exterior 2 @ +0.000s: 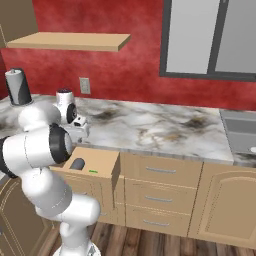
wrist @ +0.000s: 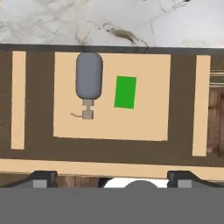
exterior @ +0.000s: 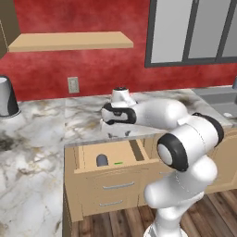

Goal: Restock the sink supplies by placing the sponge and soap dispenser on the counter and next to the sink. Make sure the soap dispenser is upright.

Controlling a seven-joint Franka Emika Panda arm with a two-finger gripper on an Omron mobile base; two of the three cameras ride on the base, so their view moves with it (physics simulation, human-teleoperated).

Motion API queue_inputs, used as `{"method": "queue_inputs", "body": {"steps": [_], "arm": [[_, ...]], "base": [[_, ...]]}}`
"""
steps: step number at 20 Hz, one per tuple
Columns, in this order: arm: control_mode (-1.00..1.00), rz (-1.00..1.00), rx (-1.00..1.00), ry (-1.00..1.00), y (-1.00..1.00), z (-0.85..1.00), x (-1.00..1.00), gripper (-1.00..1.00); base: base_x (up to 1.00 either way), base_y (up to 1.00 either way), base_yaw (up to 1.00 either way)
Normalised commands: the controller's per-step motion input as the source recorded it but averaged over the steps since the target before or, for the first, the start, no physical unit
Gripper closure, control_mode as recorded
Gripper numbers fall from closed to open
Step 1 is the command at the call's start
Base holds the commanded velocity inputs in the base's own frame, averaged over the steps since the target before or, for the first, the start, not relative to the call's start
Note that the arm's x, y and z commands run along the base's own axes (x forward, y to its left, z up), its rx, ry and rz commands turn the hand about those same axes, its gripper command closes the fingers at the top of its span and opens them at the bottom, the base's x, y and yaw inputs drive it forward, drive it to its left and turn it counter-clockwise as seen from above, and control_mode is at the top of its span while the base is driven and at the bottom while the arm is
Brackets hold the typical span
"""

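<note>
Drawer (wrist: 144, 122) pulled open under the counter (exterior: 41, 152), seen straight down in the hand view. Soap dispenser (wrist: 89, 81) lies on its side on the drawer floor, center-left of that frame, dark grey body toward the top, pump end pointing down-frame. Sponge (wrist: 125, 92) lies flat just beside it on the right, green face up, not touching it. Both sit in the upper-middle part of the drawer floor.

Gripper (wrist: 112, 177) is above the drawer, pointing down; fingertips (wrist: 41, 178) sit far apart at the bottom corners of the hand view, nothing between them.

Left base view: drawer at center, dispenser (exterior: 102, 160) a dark lump at left, sponge (exterior: 118, 163) a thin green sliver next to it; arm wrist hangs over the counter edge above them. Sink (exterior: 222, 99) at the right edge. Silver-grey canister (exterior: 6, 96) on the counter, far left. Wooden wall shelf (exterior: 69, 41) upper left.

Right base view: dispenser (exterior 2: 77, 163) and sponge (exterior 2: 93, 171) in the drawer, lower left.
</note>
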Motion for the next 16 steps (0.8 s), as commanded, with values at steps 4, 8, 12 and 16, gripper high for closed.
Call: {"method": "queue_inputs", "body": {"steps": [4, 8, 12, 16], "arm": [[-1.0, 0.0, -0.08, 0.16, 0.39, -1.0, -0.01, -1.0], [-1.0, 0.0, 0.0, 0.0, 0.05, -0.9, -0.11, -1.0], [-1.0, 0.0, 0.03, 0.01, 0.0, -0.69, -0.01, -1.0], [-1.0, 0.0, 0.01, 0.09, 0.0, -0.66, 0.04, -1.0]], "base": [[0.0, 0.0, 0.0], [0.0, 0.0, 0.0], [0.0, 0.0, 0.0], [0.0, 0.0, 0.0]]}}
